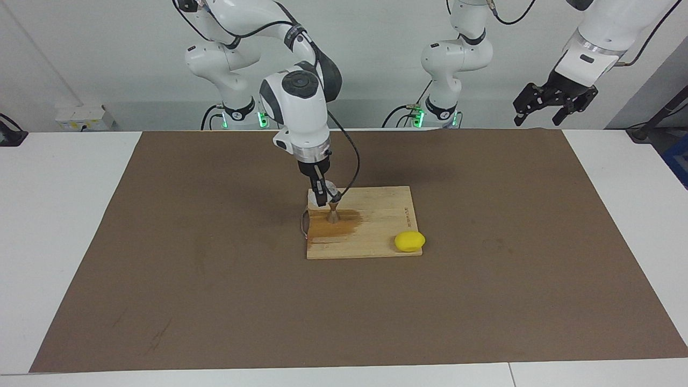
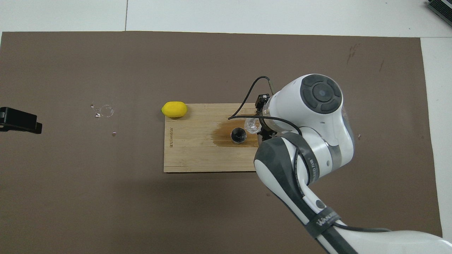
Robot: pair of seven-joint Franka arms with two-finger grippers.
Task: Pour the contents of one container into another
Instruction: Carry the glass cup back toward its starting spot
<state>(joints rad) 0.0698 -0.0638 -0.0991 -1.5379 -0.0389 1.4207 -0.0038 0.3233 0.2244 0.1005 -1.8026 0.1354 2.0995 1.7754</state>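
Glass cup hangs tipped in the right claw, whose fingers are clamped on it, just above the metal jigger. From overhead the cup shows as a clear glint beside the jigger's dark open mouth, on the side toward the right arm's end of the counter. The jigger stands upright on a wooden cutting board that lies near the middle of a brown mat covering the counter. A dark wet stain spreads over the board around the jigger's foot and toward the board's edge at the right arm's end. A yellow lemon rests at the board's corner toward the left arm's end, farther from the robots than the jigger. The left claw waits raised over the mat's edge at its own end of the counter, fingers spread wide and holding nothing.
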